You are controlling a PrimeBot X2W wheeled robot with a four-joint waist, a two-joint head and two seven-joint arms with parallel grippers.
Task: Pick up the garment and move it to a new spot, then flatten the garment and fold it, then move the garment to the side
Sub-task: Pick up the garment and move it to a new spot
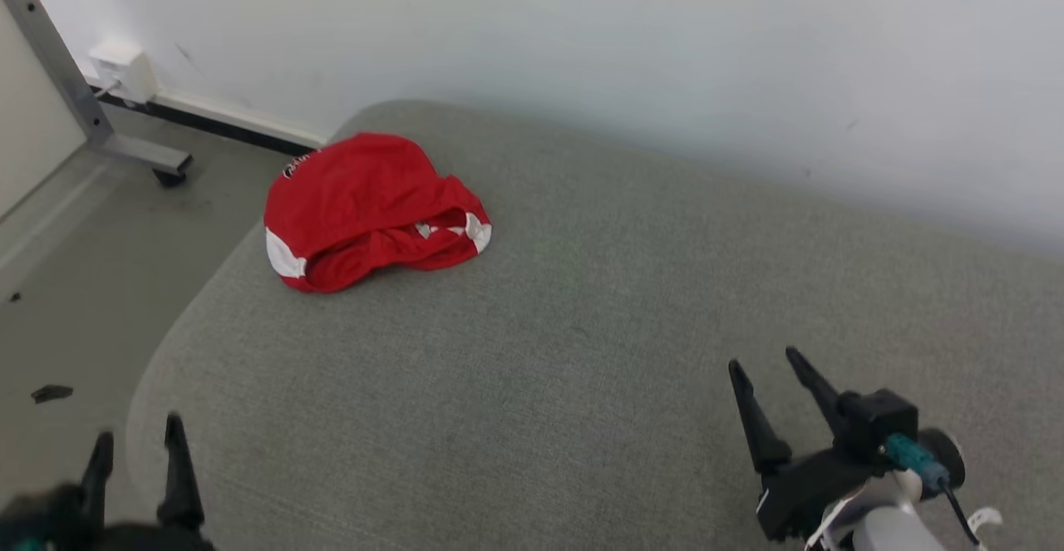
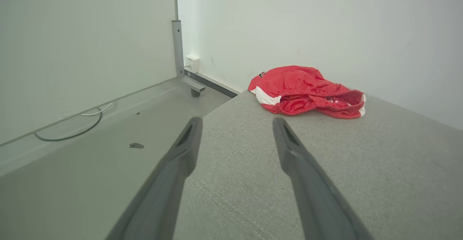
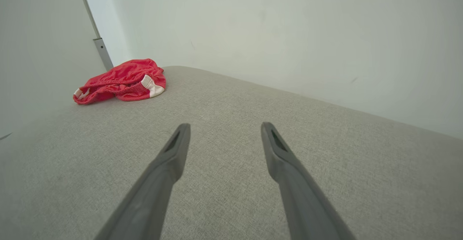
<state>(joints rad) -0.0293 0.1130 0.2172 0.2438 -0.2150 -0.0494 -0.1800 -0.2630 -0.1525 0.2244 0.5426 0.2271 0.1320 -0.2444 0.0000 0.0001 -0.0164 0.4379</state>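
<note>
grey cushion [image 1: 582, 327]; crumpled red garment [image 1: 366, 210], maybe shorts, logo [image 1: 298, 165] half-hidden

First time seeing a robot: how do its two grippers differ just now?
The left gripper hangs over the cushion's edge beside the floor; the right gripper hangs well inside the cushion. The red garment lies nearer the left gripper than the right gripper. Both are open and empty.

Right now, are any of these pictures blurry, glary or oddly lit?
Head view: soft, even light with no glare; the left gripper is smeared in the lower corner, while the red garment is crisp. Left wrist view and right wrist view: the near fingers look soft-edged and stretched, but the cloth beyond is sharp.
</note>
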